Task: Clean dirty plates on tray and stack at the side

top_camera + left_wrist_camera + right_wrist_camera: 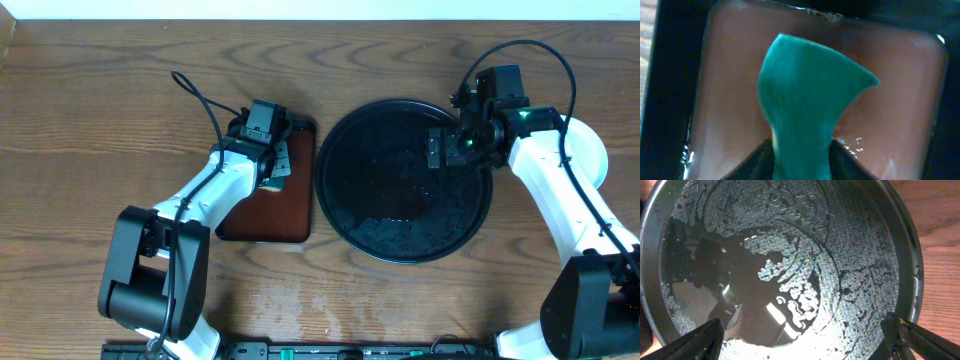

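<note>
Though the left gripper (278,162) meets a teal sponge (805,95), I cannot tell its hold. The right gripper (802,347) hangs spread at the tray (360,170)'s 2 o'clock.

Rectangular brown tray (275,215) – glossy, wet glints at edges; teal sponge over its middle.
</note>
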